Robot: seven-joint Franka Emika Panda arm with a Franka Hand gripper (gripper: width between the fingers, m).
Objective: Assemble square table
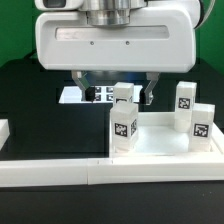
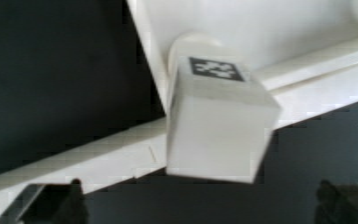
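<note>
Presently, the exterior view shows the white Franka arm housing [image 1: 112, 40] filling the upper part of the scene, with its two-finger gripper [image 1: 112, 97] hanging below it over the black table surface [image 1: 30, 85]. Its 2 dark fingers [image 1: 148, 94] stand apart with nothing between them; in the wrist view the 2 fingertips [image 2: 51, 203] appear widely separated and bare.

The white plastic square tabletop with raised rim [image 1: 165, 148] lies flat at about 4 o'clock from the scene centre. 4 short white block legs with black-and-white tags stand upright on or at it:
- Leg 1 [image 1: 122, 128], the nearest, stands at the tabletop's corner toward the exterior view's left.
- Leg 2 [image 1: 123, 97] stands directly behind leg 1, at 12 o'clock from it, just below the gripper.
- Leg 3 [image 1: 186, 100] stands at 2 o'clock from leg 1.
- Leg 4 [image 1: 201, 123] stands just beside leg 3, at 5 o'clock from it.

Whether each leg is seated in a socket cannot be told.

A flat white marker board [image 1: 92, 94] lies on the table behind the legs, partly hidden by the gripper. A long white border rail [image 1: 110, 171] runs along the front edge of the scene.

In the wrist view, 1 white tagged leg [image 2: 218, 120] stands upright against the tabletop rim [image 2: 309, 85], between the open fingertips but clear of both.
</note>
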